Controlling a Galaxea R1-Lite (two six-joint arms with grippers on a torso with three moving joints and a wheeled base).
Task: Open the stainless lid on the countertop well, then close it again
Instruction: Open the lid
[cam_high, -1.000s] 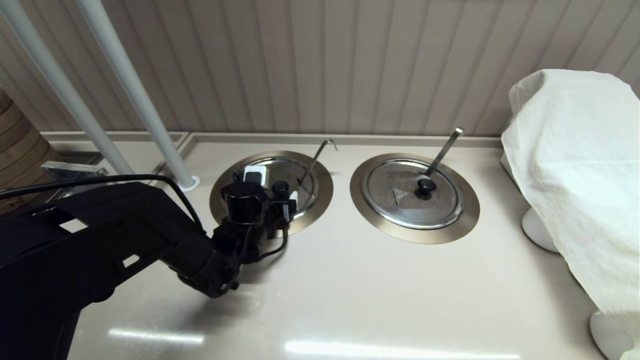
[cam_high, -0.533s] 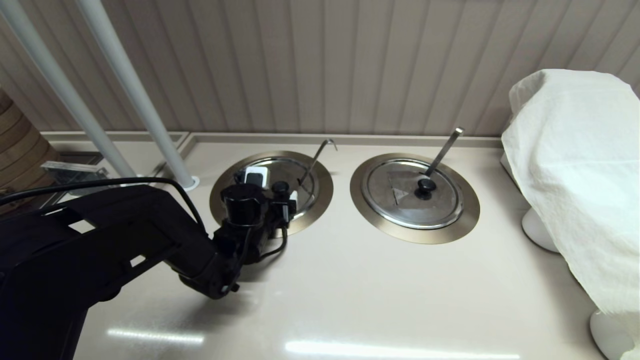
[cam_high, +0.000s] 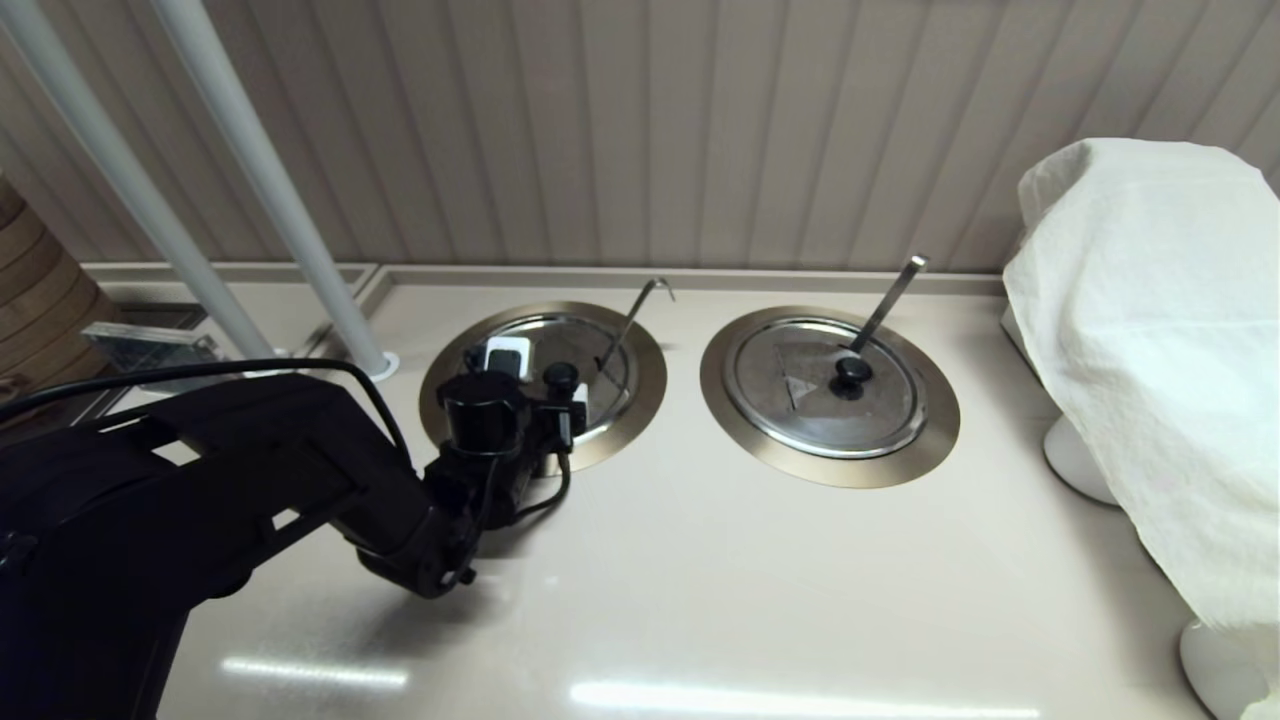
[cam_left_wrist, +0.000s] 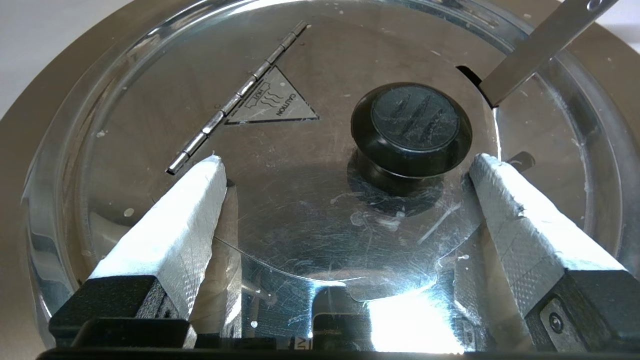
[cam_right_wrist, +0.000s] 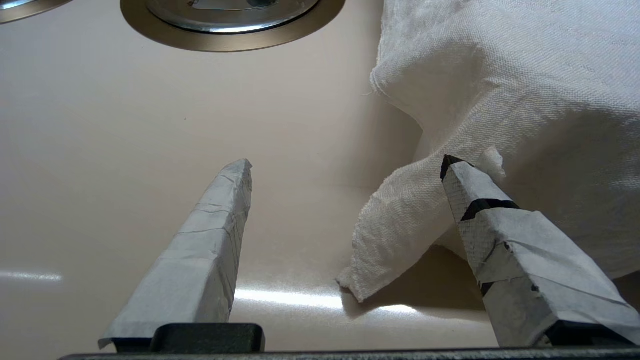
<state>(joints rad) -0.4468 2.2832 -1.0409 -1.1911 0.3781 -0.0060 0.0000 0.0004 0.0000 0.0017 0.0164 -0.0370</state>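
The stainless lid (cam_high: 592, 340) lies flat and shut in the countertop well (cam_high: 645, 385), the left one of two. A thin hook-tipped handle (cam_high: 635, 315) rises through its notch. My left gripper (cam_high: 545, 372) hovers just over the lid, open. In the left wrist view the lid (cam_left_wrist: 310, 220) fills the picture, with its hinge line (cam_left_wrist: 235, 100) and the handle (cam_left_wrist: 535, 50). The black knob (cam_left_wrist: 411, 127) sits just beyond the gripper's (cam_left_wrist: 348, 162) fingertips, nearer one finger, and neither finger touches it. My right gripper (cam_right_wrist: 347, 165) hangs open over bare counter by the cloth (cam_right_wrist: 500, 75), out of the head view.
A second ringed well with its own lid (cam_high: 790, 400) and a flat straight handle (cam_high: 888, 300) lies to the right. A white cloth-covered object (cam_high: 1150, 350) stands at the far right. Two white poles (cam_high: 270, 190) rise at the back left, before the panelled wall.
My left arm has edged slightly lower and to the left over the lid. The lid and its handle have not moved.
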